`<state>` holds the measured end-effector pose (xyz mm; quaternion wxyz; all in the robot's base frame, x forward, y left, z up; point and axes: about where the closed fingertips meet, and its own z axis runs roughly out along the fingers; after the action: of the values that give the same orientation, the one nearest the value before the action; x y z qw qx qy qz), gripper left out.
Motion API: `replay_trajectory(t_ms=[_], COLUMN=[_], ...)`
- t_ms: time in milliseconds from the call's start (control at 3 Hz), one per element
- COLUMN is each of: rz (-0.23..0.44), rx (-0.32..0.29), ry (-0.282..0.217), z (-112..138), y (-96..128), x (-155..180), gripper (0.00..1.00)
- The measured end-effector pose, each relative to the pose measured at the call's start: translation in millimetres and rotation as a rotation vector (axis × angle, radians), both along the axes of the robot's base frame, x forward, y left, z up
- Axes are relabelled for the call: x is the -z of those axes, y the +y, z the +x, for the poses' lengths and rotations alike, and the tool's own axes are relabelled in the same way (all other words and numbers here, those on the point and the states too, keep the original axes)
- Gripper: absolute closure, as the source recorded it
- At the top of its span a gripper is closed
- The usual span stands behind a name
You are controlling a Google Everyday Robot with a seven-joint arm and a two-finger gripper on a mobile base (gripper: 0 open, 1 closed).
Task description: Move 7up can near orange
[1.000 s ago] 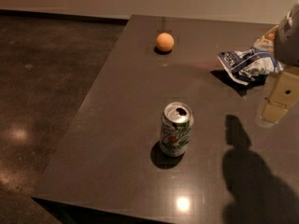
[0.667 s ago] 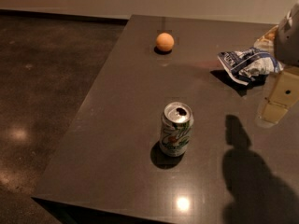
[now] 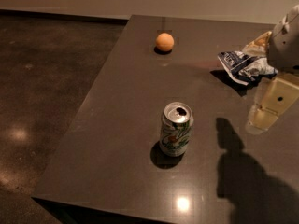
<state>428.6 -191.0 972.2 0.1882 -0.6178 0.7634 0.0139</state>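
Note:
The 7up can [image 3: 176, 129] stands upright on the dark table [image 3: 121, 106], near the front middle, its silver top opened. The orange [image 3: 165, 42] lies at the far side of the table, well apart from the can. My gripper [image 3: 265, 118] hangs at the right edge of the view, above the table, to the right of the can and a good way from it. It holds nothing that I can see. Its shadow falls on the table at the front right.
A blue-and-white foil snack bag [image 3: 243, 65] lies at the far right of the table, just behind my gripper. The table's left edge [image 3: 88, 104] and front edge drop to a dark polished floor [image 3: 42, 92].

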Motion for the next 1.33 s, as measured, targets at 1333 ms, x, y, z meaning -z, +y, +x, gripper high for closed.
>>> replay_trajectory(t_ms=[1333], rz=[0.187], rx=[-0.191], ry=[0.043], z=[-20], y=[121], x=[48], gripper=[0.00])
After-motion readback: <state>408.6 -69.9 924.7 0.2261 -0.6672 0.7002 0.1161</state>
